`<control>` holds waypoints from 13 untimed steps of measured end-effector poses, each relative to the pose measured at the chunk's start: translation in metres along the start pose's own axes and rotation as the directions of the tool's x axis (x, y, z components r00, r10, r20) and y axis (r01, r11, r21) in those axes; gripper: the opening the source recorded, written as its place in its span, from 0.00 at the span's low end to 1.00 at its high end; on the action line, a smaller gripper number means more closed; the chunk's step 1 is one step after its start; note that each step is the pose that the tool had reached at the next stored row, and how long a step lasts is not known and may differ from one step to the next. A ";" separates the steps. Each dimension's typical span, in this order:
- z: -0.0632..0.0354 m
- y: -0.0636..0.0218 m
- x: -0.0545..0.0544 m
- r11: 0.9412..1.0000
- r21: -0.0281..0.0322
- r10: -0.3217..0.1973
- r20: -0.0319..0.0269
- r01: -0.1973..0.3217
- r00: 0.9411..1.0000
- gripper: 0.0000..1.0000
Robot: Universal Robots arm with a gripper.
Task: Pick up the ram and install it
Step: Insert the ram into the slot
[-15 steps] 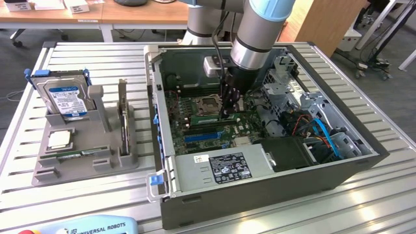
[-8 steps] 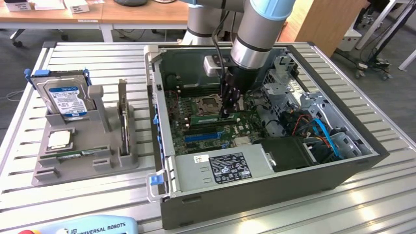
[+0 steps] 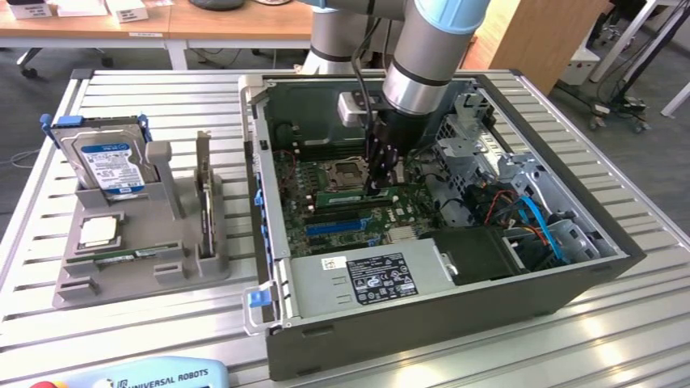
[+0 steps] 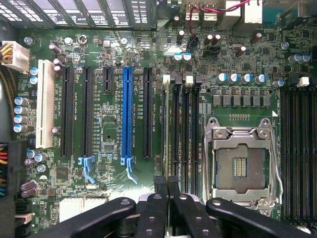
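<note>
1. The ram [image 4: 167, 139] hangs edge-on straight below the claw [image 4: 167, 187], whose fingers are pinching it.
2. The memory slots [image 4: 185, 134] lie just beneath and beside it. Judged: keep the stick upright, parallel to one slot, and press evenly.
3. The processor socket [image 4: 241, 166] sits farther out.

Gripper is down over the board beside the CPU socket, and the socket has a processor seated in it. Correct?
No. The socket is empty: the wrist view shows bare contacts inside its metal frame. The gripper is down over the board beside it, as stated.
</note>
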State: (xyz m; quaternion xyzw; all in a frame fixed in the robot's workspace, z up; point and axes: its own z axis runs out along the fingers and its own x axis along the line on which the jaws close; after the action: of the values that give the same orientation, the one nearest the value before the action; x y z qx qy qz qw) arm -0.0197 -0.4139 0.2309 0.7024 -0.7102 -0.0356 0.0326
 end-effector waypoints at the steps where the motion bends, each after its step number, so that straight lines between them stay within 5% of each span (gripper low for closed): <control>1: 0.0000 0.0000 0.000 1.000 0.001 0.000 0.000 0.000 1.000 0.11; 13: 0.0009 0.0007 0.000 1.000 0.006 0.000 0.000 0.000 1.000 0.11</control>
State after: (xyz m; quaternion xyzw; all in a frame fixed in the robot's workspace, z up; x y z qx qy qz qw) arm -0.0205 -0.4139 0.2300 0.7023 -0.7104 -0.0337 0.0306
